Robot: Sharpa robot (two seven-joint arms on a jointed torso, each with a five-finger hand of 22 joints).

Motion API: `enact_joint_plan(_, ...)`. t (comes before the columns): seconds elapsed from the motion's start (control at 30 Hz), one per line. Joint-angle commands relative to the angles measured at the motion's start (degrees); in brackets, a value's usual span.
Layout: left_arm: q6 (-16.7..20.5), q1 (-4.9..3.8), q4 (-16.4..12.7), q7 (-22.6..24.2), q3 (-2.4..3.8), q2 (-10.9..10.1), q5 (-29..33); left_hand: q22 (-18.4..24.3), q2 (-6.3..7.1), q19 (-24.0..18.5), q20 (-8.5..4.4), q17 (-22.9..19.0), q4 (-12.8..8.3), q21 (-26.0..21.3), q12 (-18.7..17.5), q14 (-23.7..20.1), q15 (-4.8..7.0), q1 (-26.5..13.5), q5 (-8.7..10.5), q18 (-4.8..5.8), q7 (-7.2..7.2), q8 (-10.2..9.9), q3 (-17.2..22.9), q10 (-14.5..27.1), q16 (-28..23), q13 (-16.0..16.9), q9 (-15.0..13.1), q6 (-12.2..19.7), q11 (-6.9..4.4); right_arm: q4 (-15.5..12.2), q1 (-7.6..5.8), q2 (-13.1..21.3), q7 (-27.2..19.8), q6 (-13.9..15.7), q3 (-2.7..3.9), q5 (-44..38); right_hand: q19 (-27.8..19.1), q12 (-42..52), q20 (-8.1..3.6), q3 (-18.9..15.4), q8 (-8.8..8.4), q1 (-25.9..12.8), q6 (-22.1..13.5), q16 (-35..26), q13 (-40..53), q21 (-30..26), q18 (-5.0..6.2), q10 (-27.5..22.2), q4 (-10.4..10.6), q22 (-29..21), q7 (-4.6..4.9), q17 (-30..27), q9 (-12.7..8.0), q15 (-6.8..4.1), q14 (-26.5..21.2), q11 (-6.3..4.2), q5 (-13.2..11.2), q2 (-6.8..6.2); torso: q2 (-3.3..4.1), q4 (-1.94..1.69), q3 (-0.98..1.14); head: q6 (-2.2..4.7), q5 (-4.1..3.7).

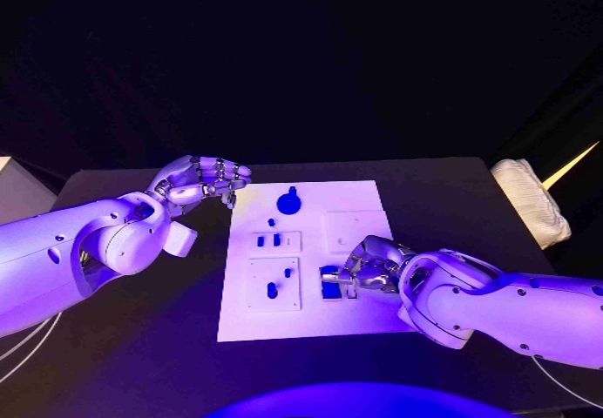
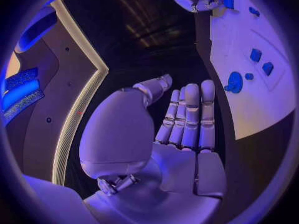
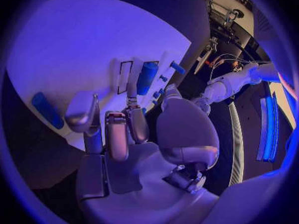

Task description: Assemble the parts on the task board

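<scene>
While the head view is showing the white task board [image 1: 315, 324] lying mid-surface, the right wrist view is revealing a blue part [image 3: 147, 77] just beyond the right hand [image 1: 364, 272]; whether it is gripping anything is hard to tell. The left hand [image 1: 201, 181] is hovering beside the board's far corner, fingers curled together, holding nothing.

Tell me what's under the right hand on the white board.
The right hand rests over the task board near its right side. A blue part shows beneath its fingers; whether they grip it, and what else lies underneath, is covered.
</scene>
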State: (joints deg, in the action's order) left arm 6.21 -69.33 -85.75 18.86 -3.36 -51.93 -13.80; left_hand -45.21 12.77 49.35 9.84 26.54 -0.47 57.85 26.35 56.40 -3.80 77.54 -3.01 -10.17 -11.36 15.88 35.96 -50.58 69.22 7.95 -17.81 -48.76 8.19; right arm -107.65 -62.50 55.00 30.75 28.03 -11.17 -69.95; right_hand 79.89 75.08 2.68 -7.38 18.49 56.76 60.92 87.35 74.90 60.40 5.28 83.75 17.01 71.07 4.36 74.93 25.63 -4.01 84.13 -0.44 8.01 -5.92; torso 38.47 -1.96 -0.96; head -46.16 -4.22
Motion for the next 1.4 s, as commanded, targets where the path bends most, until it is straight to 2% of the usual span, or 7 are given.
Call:
enact_joint_plan(0.03, -0.66, -0.02, -0.19, 0.13, 0.04, 0.02, -0.15, 0.09, -0.49, 0.31, -0.10, -0.06, 0.02, -0.23, 0.26, -0.26, -0.33, 0.22, -0.16, -0.40, -0.16, 0.14, -0.30, 0.55, -0.21, 0.04, -0.07, -0.26, 0.05, -0.37, 0.08, 0.37, -1.17, -0.02, -0.03, -1.46, -0.30, -0.42, -0.06, 0.45, -0.30, 1.54, -0.38, -0.19, 3.41, -0.41, 0.51, 0.00, -0.06, -0.03, -0.05, 6.69, 0.02, 0.36, 4.16, 0.40, 1.11, 0.42, 0.00, 0.01, 0.02, 0.00, 0.01)
enact_joint_plan(0.17, -0.67, -0.02, -0.17, 0.13, 0.04, 0.01, -0.16, 0.09, -0.49, 0.31, -0.10, -0.06, 0.02, -0.23, 0.26, -0.26, -0.33, 0.22, -0.16, -0.40, -0.16, 0.14, -0.30, 0.55, -0.21, 0.04, -0.07, -0.26, 0.05, -1.11, 0.08, 1.29, -2.21, 0.71, -0.03, -1.65, -0.12, -0.30, -0.05, 0.85, -0.19, 3.83, -0.33, -0.16, 3.69, -0.40, 0.48, 0.15, -0.21, 0.16, -0.10, 6.88, 0.09, 0.33, 4.22, 0.36, 3.49, 1.36, -0.03, 0.01, 0.07, 0.08, -0.06)
enact_joint_plan(0.3, -0.67, -0.02, -0.12, 0.15, 0.04, 0.01, -0.16, 0.09, -0.49, 0.31, -0.10, -0.06, 0.02, -0.23, 0.26, -0.26, -0.33, 0.22, -0.16, -0.40, -0.16, 0.14, -0.30, 0.55, -0.21, 0.04, -0.07, -0.26, 0.05, -2.25, -0.11, 2.99, -3.76, 1.22, -0.01, -1.67, 0.17, 0.04, -0.25, 1.48, 0.27, 12.26, -0.03, -0.07, 4.27, -0.36, 0.43, 0.43, -0.52, 0.54, -0.38, 7.26, 0.28, 0.10, 4.32, 0.10, 7.00, 1.23, -0.03, 0.06, 0.06, 0.04, -0.16)
enact_joint_plan(0.5, -0.50, -0.02, -0.12, 0.52, 0.04, 0.04, -0.16, 0.09, -0.49, 0.31, -0.10, -0.06, 0.02, -0.23, 0.26, -0.26, -0.33, 0.22, -0.16, -0.40, -0.16, 0.14, -0.30, 0.55, -0.21, 0.04, -0.07, -0.26, 0.05, -3.44, -1.56, 7.31, -6.08, 3.09, 0.01, 0.01, 0.46, 0.65, 0.16, 1.29, -1.67, 17.78, -3.43, 0.08, 5.01, -0.07, 0.26, 0.69, -0.64, 1.10, 0.84, 7.71, -0.57, 0.79, 4.42, 1.04, 7.17, 1.14, -0.04, 0.08, 0.05, 0.14, -0.72)
enact_joint_plan(0.7, -0.28, -0.02, -0.34, 0.80, 0.03, -0.04, -0.13, 0.10, -0.54, 0.31, -0.10, -0.06, 0.00, -0.26, 0.33, -0.29, -0.32, 0.28, -0.15, -0.41, -0.17, 0.15, -0.28, 0.57, -0.21, 0.05, -0.07, -0.24, 0.05, -2.45, -2.85, 12.15, -6.18, 2.17, -0.01, -1.25, 0.68, 0.74, 0.33, 1.06, -1.92, 18.90, -3.63, 0.24, 5.15, 0.52, 0.15, 0.70, -0.70, 1.56, 1.01, 8.13, -0.67, 0.97, 4.50, 1.21, 7.01, 0.83, -0.07, 0.14, -0.06, 0.34, -1.39)
enact_joint_plan(0.9, -0.26, -0.01, -0.62, 0.94, 0.03, -0.19, -0.12, 0.10, -0.54, 0.31, -0.10, -0.06, 0.00, -0.26, 0.33, -0.29, -0.32, 0.28, -0.15, -0.41, -0.17, 0.15, -0.28, 0.57, -0.21, 0.05, -0.07, -0.24, 0.05, -1.85, -2.99, 15.09, -5.46, 0.35, -0.08, -4.92, 0.63, 0.47, 0.43, 0.85, -1.96, 19.77, -3.46, 0.20, 5.02, 0.39, 0.17, 0.56, -0.71, 1.58, 1.05, 8.04, -0.71, 1.04, 4.47, 1.26, 6.93, 0.53, 0.02, 0.27, 0.17, 0.30, -1.98)
enact_joint_plan(1.4, -0.42, 0.02, -0.79, 0.94, 0.03, -0.23, -0.11, 0.10, -0.54, 0.31, -0.10, -0.06, 0.00, -0.26, 0.33, -0.29, -0.32, 0.28, -0.15, -0.41, -0.17, 0.15, -0.28, 0.57, -0.21, 0.05, -0.07, -0.24, 0.05, -1.02, 0.29, 14.60, -1.53, -1.67, -0.33, -10.72, 0.53, 0.09, 0.41, 0.67, -1.47, 21.37, -1.66, 0.03, 4.90, 0.05, 0.26, 0.42, -0.48, 1.60, 0.62, 7.65, -0.63, 0.85, 4.36, 0.95, 7.29, 0.88, 0.12, 0.15, 0.19, 0.10, -2.46)
